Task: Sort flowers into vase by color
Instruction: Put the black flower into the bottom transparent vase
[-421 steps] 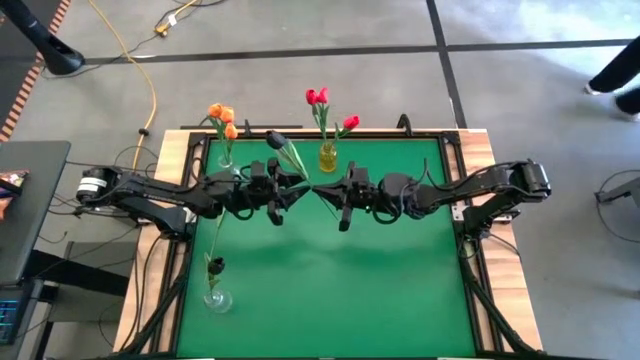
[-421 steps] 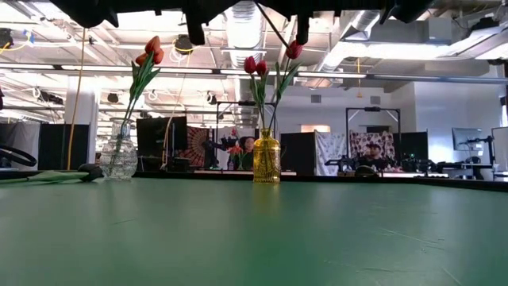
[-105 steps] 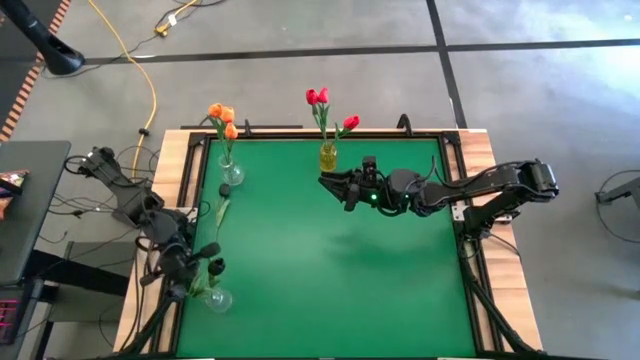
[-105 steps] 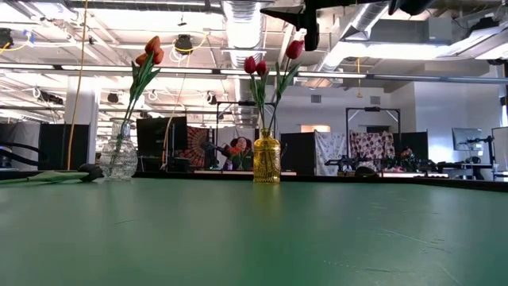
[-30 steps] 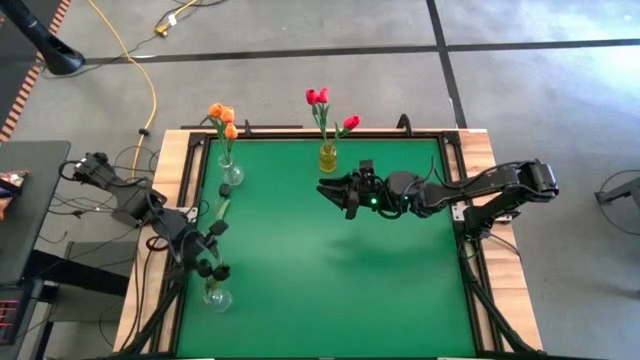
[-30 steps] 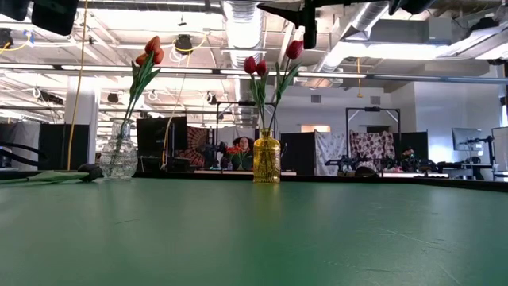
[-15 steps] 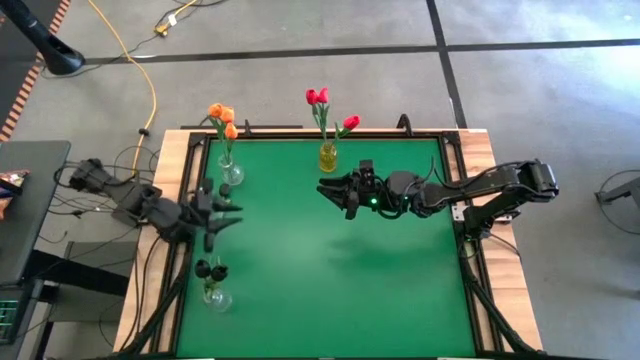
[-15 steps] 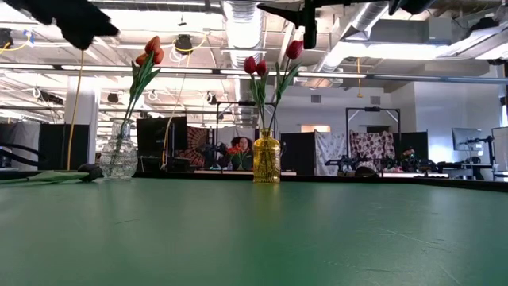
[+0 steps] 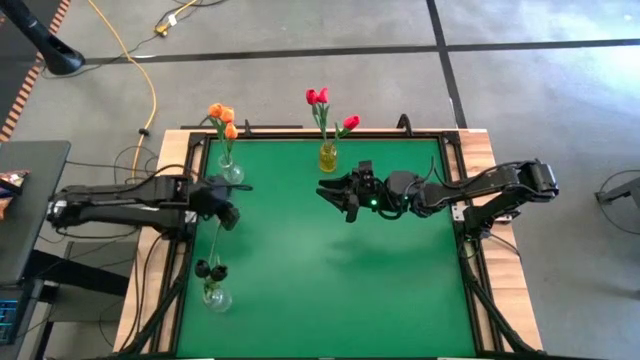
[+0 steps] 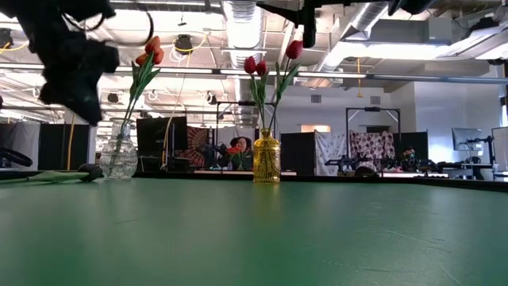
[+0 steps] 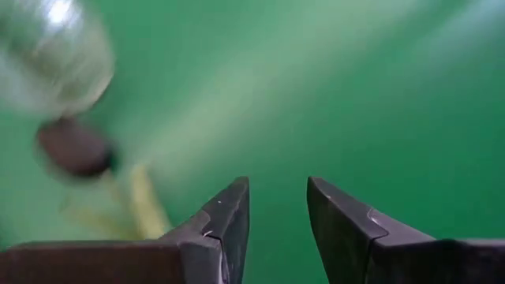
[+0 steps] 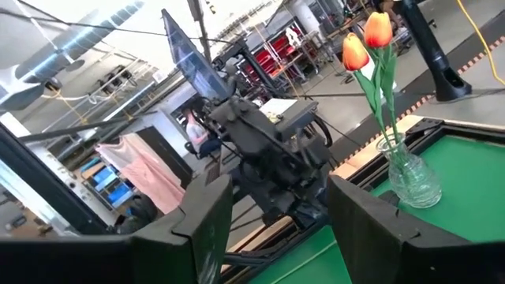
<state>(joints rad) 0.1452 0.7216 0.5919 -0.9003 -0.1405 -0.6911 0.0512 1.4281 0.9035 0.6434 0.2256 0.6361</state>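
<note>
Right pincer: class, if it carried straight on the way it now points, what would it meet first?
Probably the left arm, which fills the gap between the right pincer's open fingers. The clear vase with orange tulips stands off to one side. Depth is uncertain.

The green table (image 9: 330, 270) lies open mid-field; vases line, it seems, the far and left edges.

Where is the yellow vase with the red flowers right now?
In the high view the yellow vase stands at the green table's far edge, near the middle, holding red tulips, just beyond the right gripper.
</note>
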